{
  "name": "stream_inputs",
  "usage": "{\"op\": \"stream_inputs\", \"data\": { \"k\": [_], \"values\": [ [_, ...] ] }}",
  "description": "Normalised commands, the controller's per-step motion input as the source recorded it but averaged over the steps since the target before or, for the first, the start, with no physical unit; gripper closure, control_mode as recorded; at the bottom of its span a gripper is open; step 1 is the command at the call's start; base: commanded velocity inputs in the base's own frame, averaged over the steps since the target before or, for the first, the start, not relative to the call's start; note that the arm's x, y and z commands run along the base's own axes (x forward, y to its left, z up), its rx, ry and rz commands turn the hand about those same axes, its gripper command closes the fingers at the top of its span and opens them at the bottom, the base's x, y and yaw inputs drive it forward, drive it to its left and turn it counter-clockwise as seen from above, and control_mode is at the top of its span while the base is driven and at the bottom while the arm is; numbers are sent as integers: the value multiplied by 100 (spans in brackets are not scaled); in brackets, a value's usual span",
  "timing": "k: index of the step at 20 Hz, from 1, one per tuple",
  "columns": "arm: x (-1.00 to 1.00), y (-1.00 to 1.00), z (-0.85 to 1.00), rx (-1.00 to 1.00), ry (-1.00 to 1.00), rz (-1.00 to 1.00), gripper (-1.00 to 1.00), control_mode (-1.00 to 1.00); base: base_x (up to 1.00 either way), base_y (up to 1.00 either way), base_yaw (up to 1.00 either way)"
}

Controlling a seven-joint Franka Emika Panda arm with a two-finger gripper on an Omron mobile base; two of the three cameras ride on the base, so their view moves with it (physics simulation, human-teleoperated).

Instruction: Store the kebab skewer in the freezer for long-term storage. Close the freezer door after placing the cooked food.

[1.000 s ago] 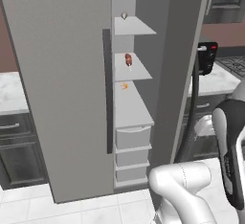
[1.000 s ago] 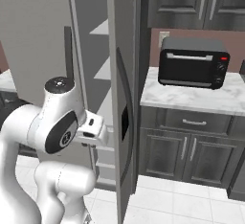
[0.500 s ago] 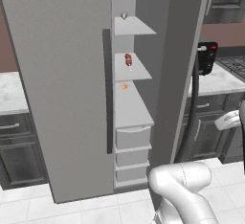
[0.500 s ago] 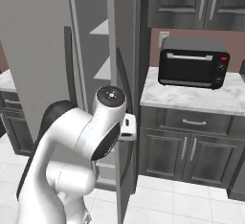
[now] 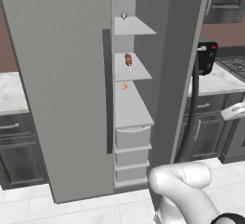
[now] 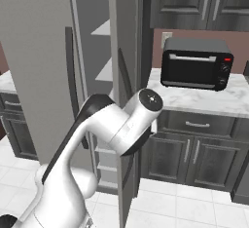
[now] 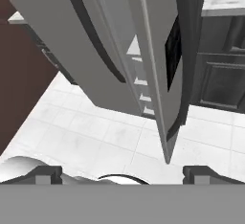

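Observation:
The kebab skewer (image 5: 128, 59), small reddish-brown chunks on a pale stick, lies on the second white shelf inside the freezer (image 5: 131, 103). The freezer door (image 5: 184, 50) stands wide open, edge-on to me, with its long dark handle (image 5: 194, 103) on the outer side. In the hand view my gripper (image 7: 122, 175) is open and empty, fingertips (image 7: 45, 173) far apart. It looks along the floor at the door's edge (image 7: 158, 98) and its dark dispenser panel (image 7: 173, 50), some way short of the door. My white arm (image 6: 121, 124) bends in front of the door (image 6: 127, 51).
The plain grey fridge door (image 5: 62, 74) is shut, with its handle (image 5: 106, 89). A black toaster oven (image 6: 194, 64) sits on the marble counter (image 6: 214, 100) right of the fridge, above dark cabinets (image 6: 194, 154). A small orange item (image 5: 124, 86) and a pale item (image 5: 124, 15) rest on other shelves.
My arm has swung to the right, toward the open freezer door, with the gripper staying open. The kebab skewer and the door have not moved.

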Motion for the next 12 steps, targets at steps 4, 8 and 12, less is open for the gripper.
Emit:
{"op": "stream_inputs", "data": {
  "k": [4,8,12],
  "values": [
    [33,-1,-2,11,1,0,-100,-100,0,0,0],
    [49,0,-1,19,1,0,-100,-100,0,0,0],
    [44,0,0,10,0,0,-100,-100,0,0,0]
  ]
}}
